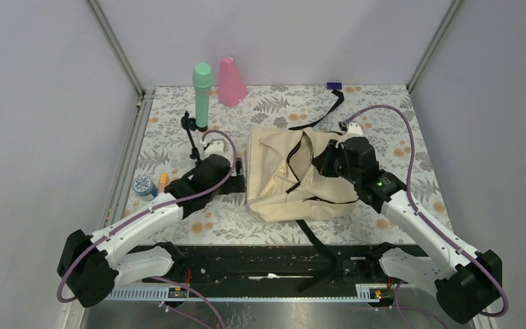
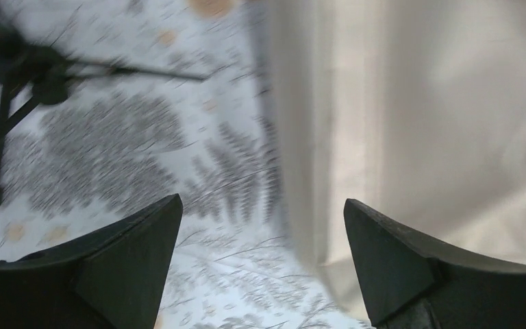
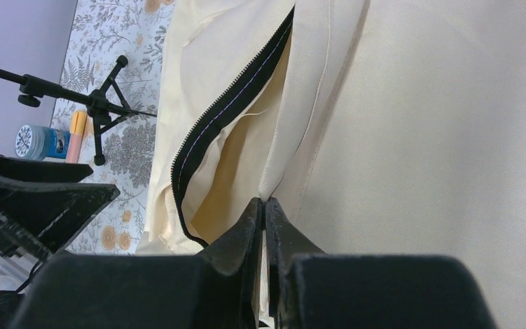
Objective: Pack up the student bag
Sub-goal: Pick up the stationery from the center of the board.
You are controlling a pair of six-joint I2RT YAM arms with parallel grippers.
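The student bag (image 1: 281, 178), cream with black straps and a black zipper (image 3: 226, 110), lies flat in the middle of the table. My left gripper (image 1: 240, 168) is at the bag's left edge. In the left wrist view it (image 2: 264, 219) stands open over the patterned cloth, with nothing between its fingers and the bag's fabric (image 2: 418, 103) just to the right. My right gripper (image 1: 332, 163) is on the bag's right part. In the right wrist view it (image 3: 265, 203) is shut on a fold of the bag's cream fabric (image 3: 418, 137) beside the open zipper.
A small black tripod (image 1: 192, 133) stands left of the bag. A green bottle (image 1: 202, 94) and a pink cone (image 1: 231, 82) stand at the back. A blue round tin (image 1: 142, 186) and an orange item (image 1: 163, 181) lie at the left edge. A black strap (image 1: 329, 110) trails back right.
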